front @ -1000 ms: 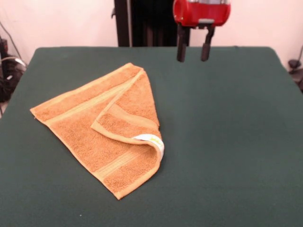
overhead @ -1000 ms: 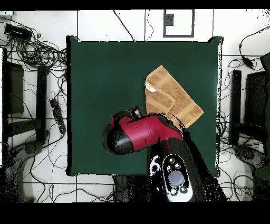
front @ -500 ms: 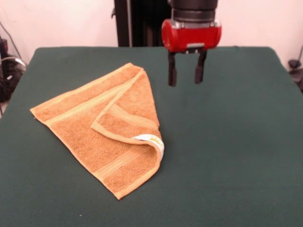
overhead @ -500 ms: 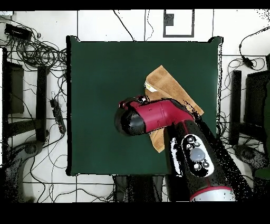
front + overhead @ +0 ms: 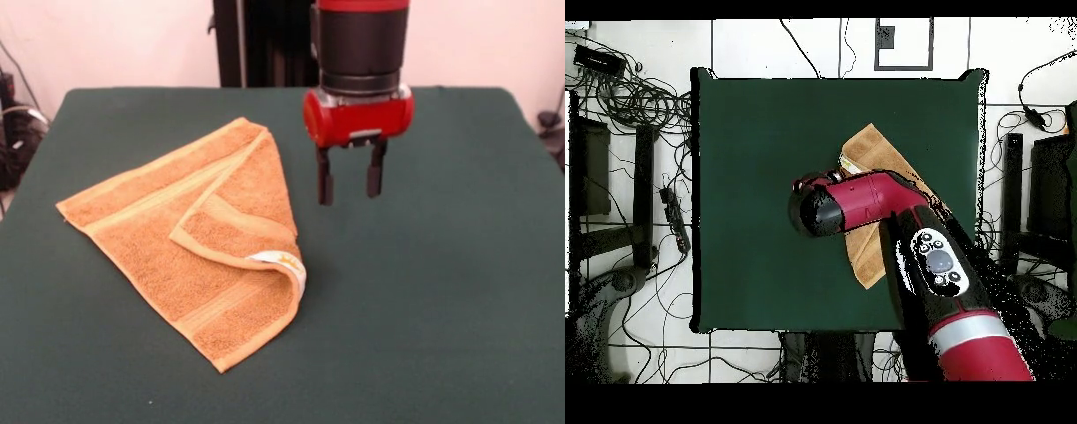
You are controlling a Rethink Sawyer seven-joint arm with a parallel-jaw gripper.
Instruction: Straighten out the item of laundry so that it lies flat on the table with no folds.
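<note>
The orange-tan towel (image 5: pixel 185 238) lies on the dark green table (image 5: pixel 441 291), left of centre in the front view. One corner is folded over onto it, and the small white label (image 5: pixel 284 263) shows at the fold's right end. My gripper (image 5: pixel 350 184) hangs open and empty above the table, just right of the towel's upper right edge and apart from it. In the overhead view the red arm (image 5: pixel 865 205) covers much of the towel (image 5: pixel 875 150), and the gripper itself is hidden under the arm's head.
The robot's black pedestal (image 5: pixel 265 44) stands behind the table's far edge. Cables and dark equipment (image 5: pixel 625 150) lie on the floor around the table (image 5: pixel 765 130).
My gripper has come down and moved toward the camera, from high near the table's far edge to lower down, still well above the table, beside the towel. It stays open. The towel has not moved.
</note>
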